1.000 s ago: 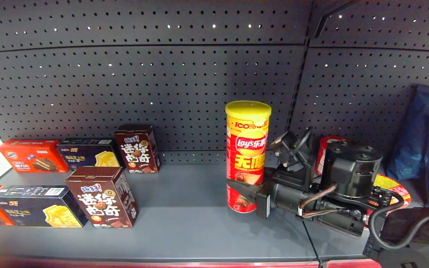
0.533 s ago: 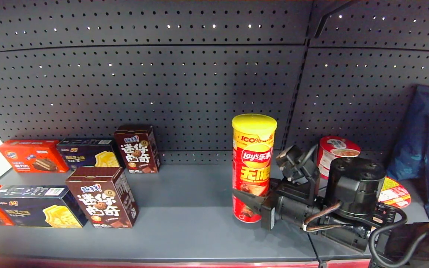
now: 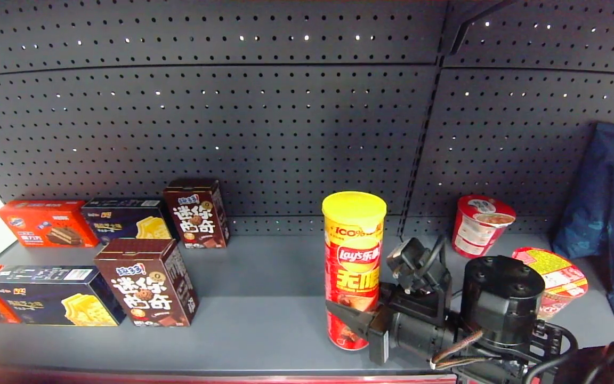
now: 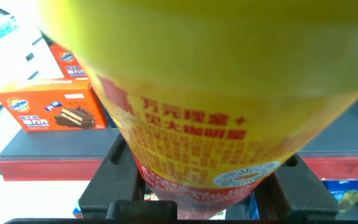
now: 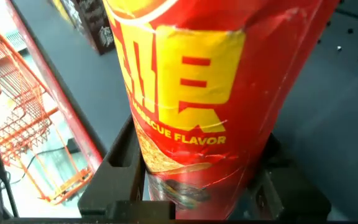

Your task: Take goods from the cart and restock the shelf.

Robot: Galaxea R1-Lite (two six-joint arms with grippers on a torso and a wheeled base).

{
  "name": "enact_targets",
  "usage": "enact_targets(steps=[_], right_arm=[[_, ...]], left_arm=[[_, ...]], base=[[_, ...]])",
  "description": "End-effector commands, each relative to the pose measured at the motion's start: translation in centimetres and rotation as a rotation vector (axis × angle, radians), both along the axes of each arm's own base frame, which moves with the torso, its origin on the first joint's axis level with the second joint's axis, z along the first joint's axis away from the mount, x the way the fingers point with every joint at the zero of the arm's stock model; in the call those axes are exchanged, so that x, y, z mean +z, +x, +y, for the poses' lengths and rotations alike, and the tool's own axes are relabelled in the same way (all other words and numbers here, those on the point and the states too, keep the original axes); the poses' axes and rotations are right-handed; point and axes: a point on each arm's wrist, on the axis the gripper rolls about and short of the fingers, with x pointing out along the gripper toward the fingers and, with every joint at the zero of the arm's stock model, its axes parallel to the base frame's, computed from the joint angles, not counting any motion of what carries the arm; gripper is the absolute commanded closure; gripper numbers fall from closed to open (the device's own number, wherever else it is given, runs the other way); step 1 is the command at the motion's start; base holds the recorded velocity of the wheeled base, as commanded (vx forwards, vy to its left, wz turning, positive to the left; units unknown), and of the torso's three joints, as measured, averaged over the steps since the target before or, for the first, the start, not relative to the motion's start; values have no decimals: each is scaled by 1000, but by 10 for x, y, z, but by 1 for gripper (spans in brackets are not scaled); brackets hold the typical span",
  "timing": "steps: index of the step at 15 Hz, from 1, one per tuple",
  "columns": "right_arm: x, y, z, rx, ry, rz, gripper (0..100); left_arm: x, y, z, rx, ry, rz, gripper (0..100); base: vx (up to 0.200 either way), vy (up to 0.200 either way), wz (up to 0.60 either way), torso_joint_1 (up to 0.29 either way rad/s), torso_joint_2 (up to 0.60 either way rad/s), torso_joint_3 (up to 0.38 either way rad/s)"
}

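Firmly gripped the chips can (image 3: 354, 250) low with the right end effector (image 3: 349, 316); needed setting flat on the shelf (image 3: 264, 309), back from the edge, before opening.

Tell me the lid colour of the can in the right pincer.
Yellow lid, clearest in the head view.

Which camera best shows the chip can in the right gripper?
Head view: the whole chip can upright, lid to base, right gripper clamped low on it. Right wrist view has its lower label close up; left wrist view has a second can.
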Motion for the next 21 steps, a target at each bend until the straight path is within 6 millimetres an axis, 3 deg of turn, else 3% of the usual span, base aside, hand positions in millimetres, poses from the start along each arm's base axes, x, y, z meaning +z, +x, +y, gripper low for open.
enact_targets(steps=[1,5,10,19,20,21], right_arm=[[-9,-6,-5,3,-6,5,100],[-23,-8,-10,-2,4,-7,100],[-38,4,-4,-16,22,-26,100],[-45,14,1,-19,12,-27,100],[-46,13,0,-17,6,-24,0],[-46,12,0,-16,5,-23,0]], left_arm=[[0,0,0,12,0,-1,100],[3,1,0,15,0,0,100],[4,1,0,19,0,-1,100],[0,1,0,18,1,8,100],[-1,1,0,18,1,13,100],[-4,-1,0,18,5,37,100]], base=[[0,0,0,0,0,0],[0,0,0,0,0,0],[0,0,0,0,0,0],[0,0,0,0,0,0],[0,0,0,0,0,0],[0,0,0,0,0,0]])
